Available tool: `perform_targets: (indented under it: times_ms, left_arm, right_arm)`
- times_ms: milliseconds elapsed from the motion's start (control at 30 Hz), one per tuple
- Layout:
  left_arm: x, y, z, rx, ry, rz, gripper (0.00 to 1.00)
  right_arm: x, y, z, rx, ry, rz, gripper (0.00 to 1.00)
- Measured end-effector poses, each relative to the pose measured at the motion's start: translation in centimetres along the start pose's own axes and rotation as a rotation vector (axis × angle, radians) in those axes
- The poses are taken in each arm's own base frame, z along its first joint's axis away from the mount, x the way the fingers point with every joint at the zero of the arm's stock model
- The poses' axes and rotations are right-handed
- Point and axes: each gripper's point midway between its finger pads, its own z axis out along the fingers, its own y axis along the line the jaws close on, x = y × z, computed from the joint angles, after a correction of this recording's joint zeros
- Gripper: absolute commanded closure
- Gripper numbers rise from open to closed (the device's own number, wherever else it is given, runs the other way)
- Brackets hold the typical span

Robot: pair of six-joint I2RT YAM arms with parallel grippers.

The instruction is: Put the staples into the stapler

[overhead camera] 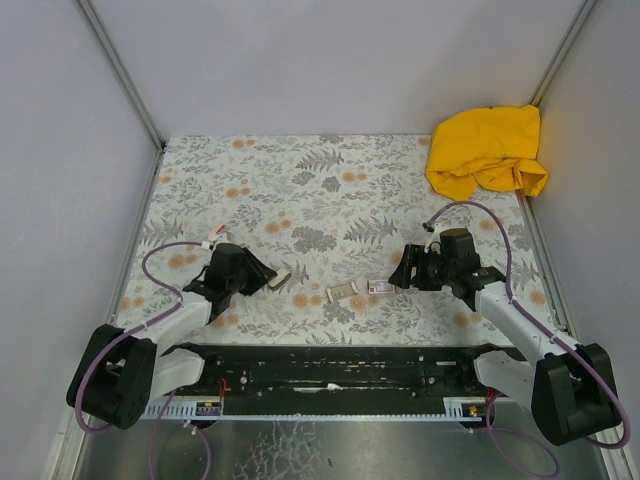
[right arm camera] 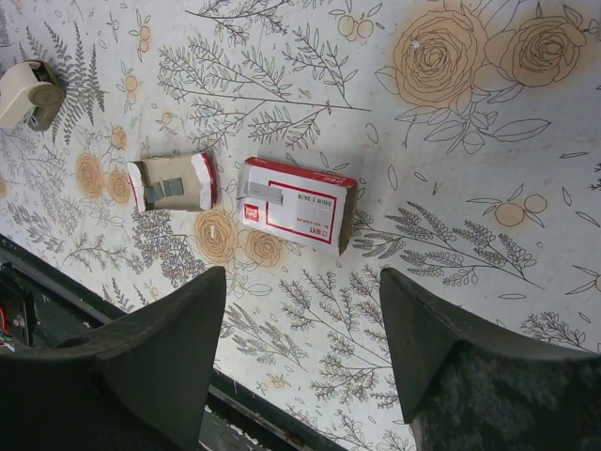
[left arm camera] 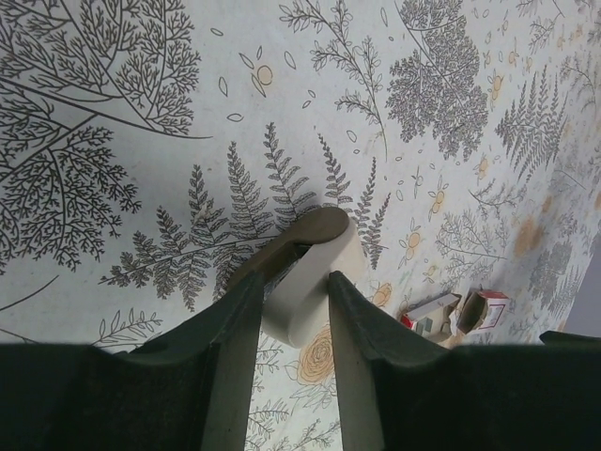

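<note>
The cream stapler [left arm camera: 315,272] lies on the flowered cloth between the fingers of my left gripper [left arm camera: 294,282], and both fingers press against its sides. From above the stapler [overhead camera: 283,279] shows just right of the left gripper [overhead camera: 268,276]. The white-and-red box sleeve [right arm camera: 299,204] lies ahead of my open right gripper [right arm camera: 302,282], with a silvery strip of staples [right arm camera: 260,191] on its top. The box's inner tray [right arm camera: 174,181] lies left of it with more staples inside. In the top view the right gripper [overhead camera: 402,272] hovers just right of the sleeve [overhead camera: 379,287] and tray [overhead camera: 342,291].
A crumpled yellow cloth [overhead camera: 488,150] sits in the far right corner. Grey walls close in the table on three sides. The black rail [overhead camera: 330,365] that carries the arm bases runs along the near edge.
</note>
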Motion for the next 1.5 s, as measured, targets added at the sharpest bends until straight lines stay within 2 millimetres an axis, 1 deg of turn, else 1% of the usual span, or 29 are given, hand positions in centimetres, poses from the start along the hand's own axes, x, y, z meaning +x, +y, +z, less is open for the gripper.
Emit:
perform_targets:
  times_ms: [200,333,533,633,767,967,1133,1233,1333,1433,1500]
  left_arm:
    - [0.0,-0.4,0.4,0.036,0.017,0.033,0.71]
    - [0.5,-1.1,1.0,0.079,0.061,0.104,0.72]
    - [0.5,-3.0,2.8,0.145,0.143,0.275,0.68]
    - [0.4,-3.3,3.6,0.162,0.171,0.335,0.68]
    - [0.8,-3.4,4.5,0.178,0.211,0.39,0.67]
    - [1.9,-4.0,5.2,0.26,0.266,0.436,0.67]
    - [4.1,-5.4,5.0,0.363,0.335,0.493,0.65]
    - [5.6,-5.9,4.6,0.409,0.377,0.532,0.62]
    - [7.0,-6.4,3.9,0.456,0.42,0.553,0.58]
    - [7.4,-6.7,3.1,0.477,0.423,0.557,0.45]
    - [6.5,-7.6,2.1,0.489,0.375,0.557,0.34]
  right_arm:
    - [0.2,0.0,0.2,-0.007,0.012,-0.003,0.27]
    - [0.2,0.7,0.2,-0.046,0.016,-0.02,0.27]
    - [-0.1,1.7,0.1,-0.105,0.012,-0.038,0.27]
    - [0.0,1.9,0.1,-0.118,0.016,-0.044,0.27]
    - [0.2,1.9,0.2,-0.125,0.026,-0.051,0.26]
    - [0.5,2.0,0.3,-0.137,0.041,-0.058,0.26]
    - [0.6,2.4,0.3,-0.163,0.049,-0.066,0.24]
    - [0.5,2.9,0.2,-0.188,0.047,-0.077,0.22]
    - [0.7,3.9,0.3,-0.228,0.058,-0.102,0.21]
    - [0.9,5.2,0.6,-0.267,0.074,-0.15,0.21]
    - [0.9,6.4,0.7,-0.299,0.082,-0.196,0.2]
